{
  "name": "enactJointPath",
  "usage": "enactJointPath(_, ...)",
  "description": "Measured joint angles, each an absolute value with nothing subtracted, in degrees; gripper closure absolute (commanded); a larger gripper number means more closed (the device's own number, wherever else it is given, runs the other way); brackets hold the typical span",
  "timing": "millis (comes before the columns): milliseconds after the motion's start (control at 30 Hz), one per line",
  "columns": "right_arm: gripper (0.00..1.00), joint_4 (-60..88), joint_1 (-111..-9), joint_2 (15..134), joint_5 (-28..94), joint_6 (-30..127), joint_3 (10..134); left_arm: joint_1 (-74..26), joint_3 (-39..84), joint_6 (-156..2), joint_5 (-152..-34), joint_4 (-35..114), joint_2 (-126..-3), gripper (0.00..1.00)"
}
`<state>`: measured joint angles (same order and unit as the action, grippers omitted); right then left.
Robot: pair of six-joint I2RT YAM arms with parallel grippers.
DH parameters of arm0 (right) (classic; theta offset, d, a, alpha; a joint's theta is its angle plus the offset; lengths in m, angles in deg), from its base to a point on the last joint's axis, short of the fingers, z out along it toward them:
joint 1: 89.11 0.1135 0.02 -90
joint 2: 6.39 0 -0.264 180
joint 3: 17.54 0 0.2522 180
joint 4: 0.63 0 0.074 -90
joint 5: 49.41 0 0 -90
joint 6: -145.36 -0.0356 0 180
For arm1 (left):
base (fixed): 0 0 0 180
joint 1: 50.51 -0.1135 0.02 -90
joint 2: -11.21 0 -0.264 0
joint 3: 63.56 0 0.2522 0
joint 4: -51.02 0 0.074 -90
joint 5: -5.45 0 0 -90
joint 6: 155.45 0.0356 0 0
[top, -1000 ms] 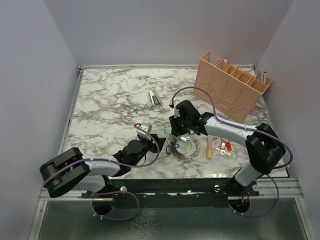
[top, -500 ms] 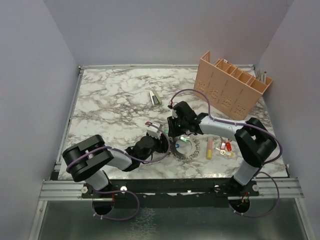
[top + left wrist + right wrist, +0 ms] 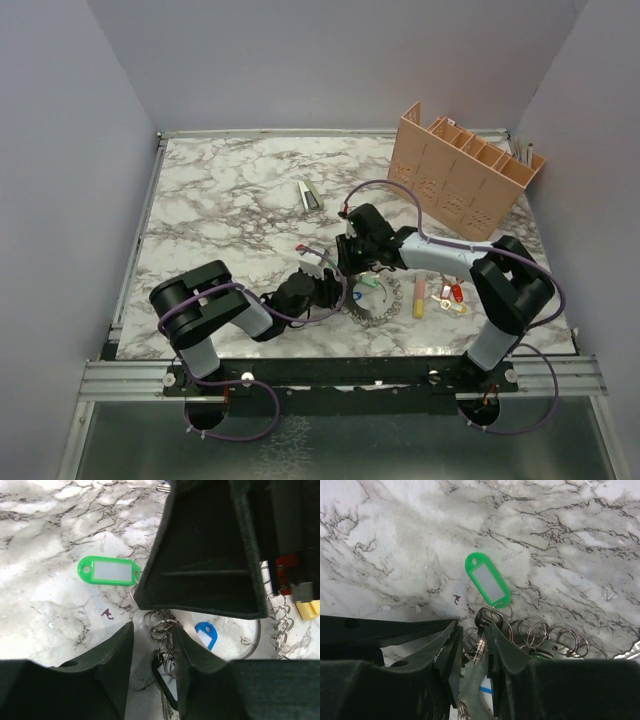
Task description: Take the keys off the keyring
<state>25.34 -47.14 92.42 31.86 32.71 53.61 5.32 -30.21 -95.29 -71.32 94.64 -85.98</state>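
The grey keyring lies flat near the table's front, carrying small split rings, tagged keys and a green tag. My right gripper comes down on its left edge. In the right wrist view, the right gripper is part open around a cluster of small split rings beside a black key head. My left gripper reaches in from the left, right under the right one. In the left wrist view, the left gripper is open around a black-tagged key; only its right finger touches it. A blue key head lies just beyond.
A peach slotted rack stands at the back right. A small grey-green object lies mid-table. A yellow tube and a bunch with red and yellow tags lie right of the keyring. The two grippers crowd together.
My left arm has swung right until its gripper reached the keyring's left edge, and its jaws have narrowed. The right gripper has stayed over the ring, closing a little.
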Motion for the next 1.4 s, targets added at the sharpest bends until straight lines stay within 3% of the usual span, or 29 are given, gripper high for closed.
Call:
enactJointPath(267, 0.59, 25.97, -47.14, 86.89, 31.9, 30.76, 49.98, 5.37, -30.93, -97.17, -72.87, 95.3, -85.98, 0.74)
enactJointPath(567, 0.6, 20.99, -47.23, 86.84, 30.68, 26.33, 44.58, 6.15, -32.55, -98.79, -73.74, 96.35, -85.39, 0.75)
enactJointPath(800, 0.71, 12.88, -47.25, 90.38, 26.61, 24.08, 44.36, 7.73, -33.01, -98.66, -73.74, 96.66, -85.21, 0.76)
enactJointPath(967, 0.89, 9.69, -48.27, 92.77, 23.03, 23.35, 44.45, 9.8, -33.62, -97.72, -72.54, 97.88, -85.21, 0.75)
enactJointPath(1033, 0.89, 8.66, -49.04, 93.01, 21.65, 23.22, 44.47, 10.92, -34.01, -96.65, -70.99, 98.58, -85.21, 0.73)
enactJointPath(1133, 0.83, 7.0, -50.13, 93.01, 20.01, 23.62, 44.47, 13.1, -35.04, -94.99, -69.09, 99.45, -84.73, 0.67)
enactJointPath(1233, 0.68, 3.52, -50.53, 92.35, 20.03, 25.65, 45.26, 16.1, -36.81, -93.83, -70.25, 101.44, -82.9, 0.61)
enactJointPath(1400, 0.52, 2.41, -50.81, 85.97, 21.0, 31.83, 44.91, 17.01, -42.69, -91.95, -69.31, 103.52, -71.14, 0.56)
